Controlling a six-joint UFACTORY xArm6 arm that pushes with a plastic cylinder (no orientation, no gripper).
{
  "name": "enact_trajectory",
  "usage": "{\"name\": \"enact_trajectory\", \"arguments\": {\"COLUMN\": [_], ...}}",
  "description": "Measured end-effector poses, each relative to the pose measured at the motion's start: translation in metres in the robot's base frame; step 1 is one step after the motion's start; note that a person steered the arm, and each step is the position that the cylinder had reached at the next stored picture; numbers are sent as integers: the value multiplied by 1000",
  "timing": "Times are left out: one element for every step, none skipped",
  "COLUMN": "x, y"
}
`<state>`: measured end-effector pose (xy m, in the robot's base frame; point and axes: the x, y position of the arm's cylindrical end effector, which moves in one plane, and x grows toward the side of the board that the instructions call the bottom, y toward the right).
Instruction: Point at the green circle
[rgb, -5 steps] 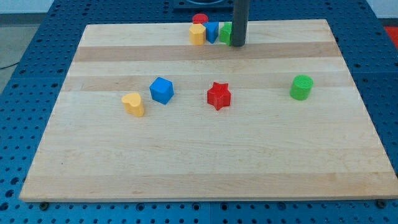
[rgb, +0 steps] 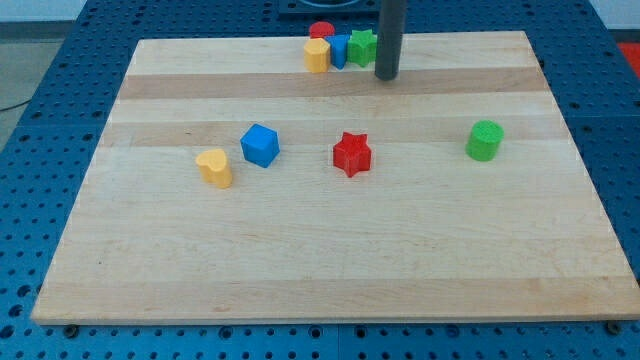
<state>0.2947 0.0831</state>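
Nearest on the counter (rgb: 330, 260): yellow heart (rgb: 214, 167), blue cube (rgb: 260, 145), red star (rgb: 352, 153). Green circle (rgb: 485, 140) sits at view's right, well apart from my tip (rgb: 387, 76). Tip's farther back, just right of top-edge cluster: yellow block (rgb: 317, 55), blue block (rgb: 339, 50), green star (rgb: 362, 47), red cylinder (rgb: 322, 32). End effector = bare rod, holds nothing.

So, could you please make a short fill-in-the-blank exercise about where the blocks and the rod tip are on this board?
1. My tip is just to the view's right of the green ____ block.
2. The green circle stands near the board's ____ edge.
3. The red star lies between the green circle and the ____ cube.
4. The yellow heart lies left of that cube.

Missing words: star; right; blue
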Motion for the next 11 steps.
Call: {"name": "enact_trajectory", "arguments": {"x": [29, 32, 32, 32, 47, 88, 144, 150, 145, 137, 130], "y": [5, 5, 14, 45, 111, 164, 173, 170, 157, 147, 139]}}
